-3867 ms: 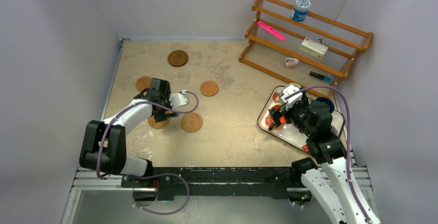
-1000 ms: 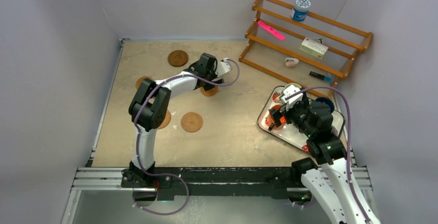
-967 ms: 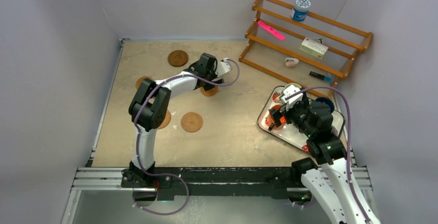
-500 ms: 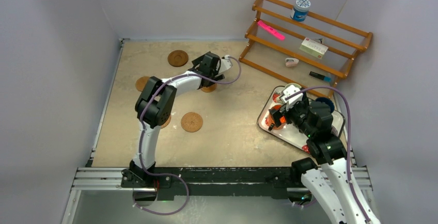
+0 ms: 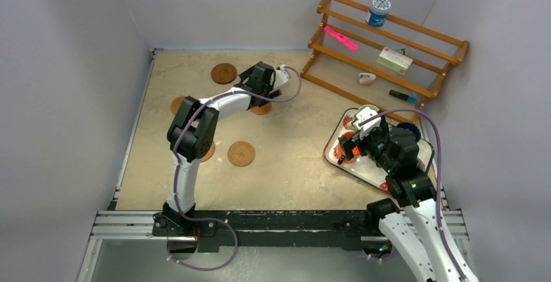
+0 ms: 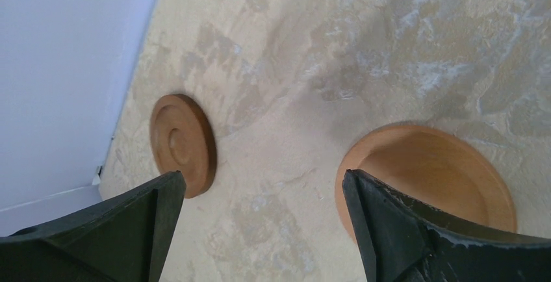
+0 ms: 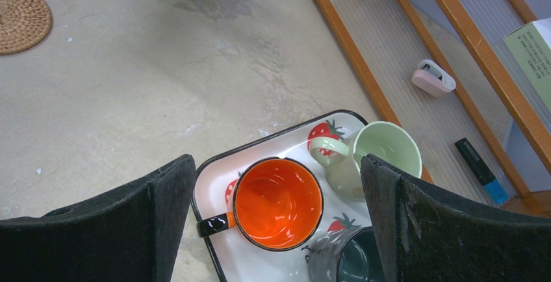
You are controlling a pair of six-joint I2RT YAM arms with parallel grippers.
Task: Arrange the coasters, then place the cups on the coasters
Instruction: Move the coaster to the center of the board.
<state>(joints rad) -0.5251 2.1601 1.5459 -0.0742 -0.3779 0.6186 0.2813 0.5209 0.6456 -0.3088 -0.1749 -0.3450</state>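
Left pincer (image 6: 260,184) wide, much farther back over coaster (image 6: 429,171); right pincer (image 7: 278,165) wide, unmoved

White-black arms (image 5: 224,102), purple cables (image 5: 436,158), black gripper fingers (image 6: 117,236).

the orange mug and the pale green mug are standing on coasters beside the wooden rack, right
Not quite. The orange mug and the pale green mug stand on the strawberry-print tray, not on coasters. The tray does lie beside the wooden rack. The right wrist view shows it.
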